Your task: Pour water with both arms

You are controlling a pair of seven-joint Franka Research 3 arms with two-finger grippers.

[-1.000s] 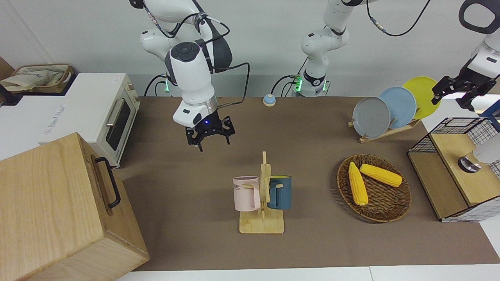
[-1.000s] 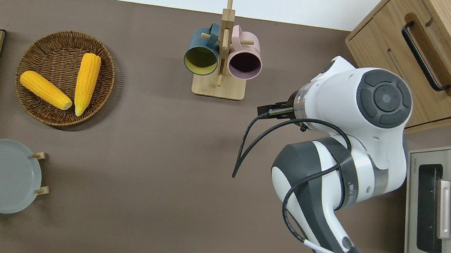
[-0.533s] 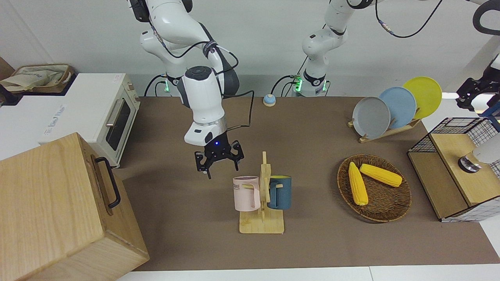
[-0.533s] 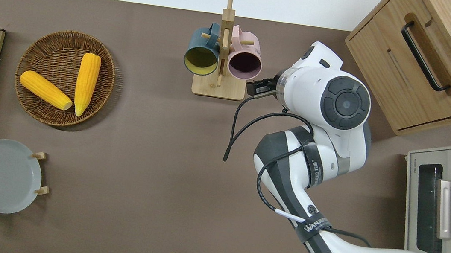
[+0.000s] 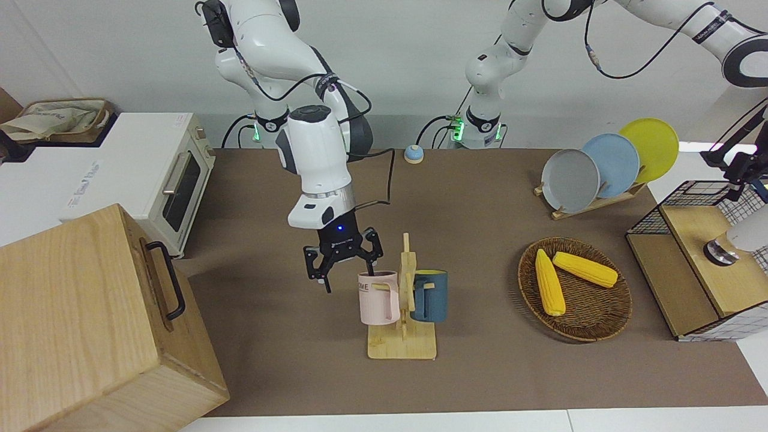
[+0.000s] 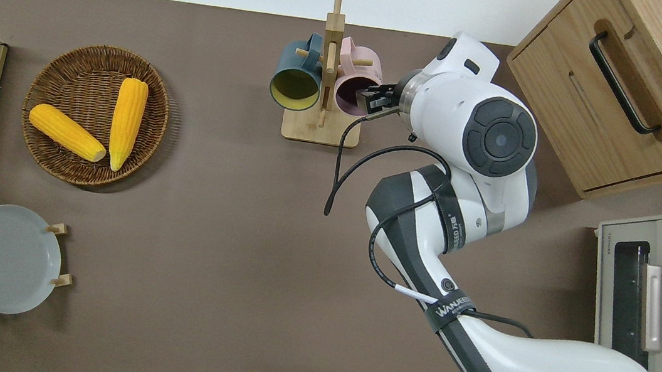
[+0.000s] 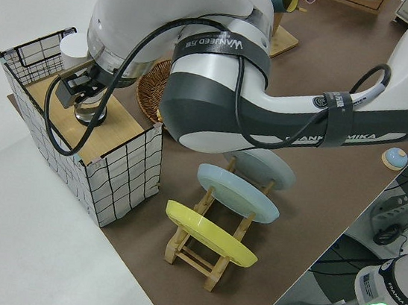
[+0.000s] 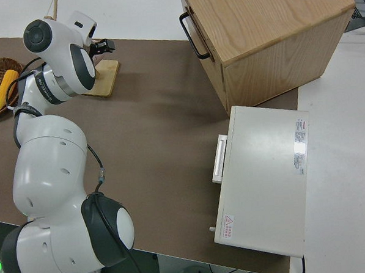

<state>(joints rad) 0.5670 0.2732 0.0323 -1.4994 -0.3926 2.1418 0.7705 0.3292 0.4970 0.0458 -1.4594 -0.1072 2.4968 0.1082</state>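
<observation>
Moved since one second ago: right gripper (image 5: 343, 264), travelling from bare table toward the mug rack (image 5: 403, 336), now at the rim of the pink mug (image 5: 378, 297); left gripper (image 7: 77, 87), gone from beside the plates toward the wire-sided crate (image 7: 105, 162).

Right gripper: fingers spread, grasping nothing. In the overhead view it sits over the pink mug's rim on the side toward the right arm's end of the table; whether one finger is inside the mouth cannot be told.

Left gripper: low over the crate's wooden shelf, close to a white cylindrical container (image 5: 741, 237) with a dark round end. Its claw is released.

Pink mug: pale pink, printed lettering, hung by its handle on a wooden peg, mouth toward the robots. Blue mug (image 5: 431, 294), yellow inside, hangs on the rack's opposite side.

Hazards, as judged: a sideways pull instead of a lift off the peg could tip the light rack or knock the blue mug; a rim pinch may let the mug swing or slip.
</observation>
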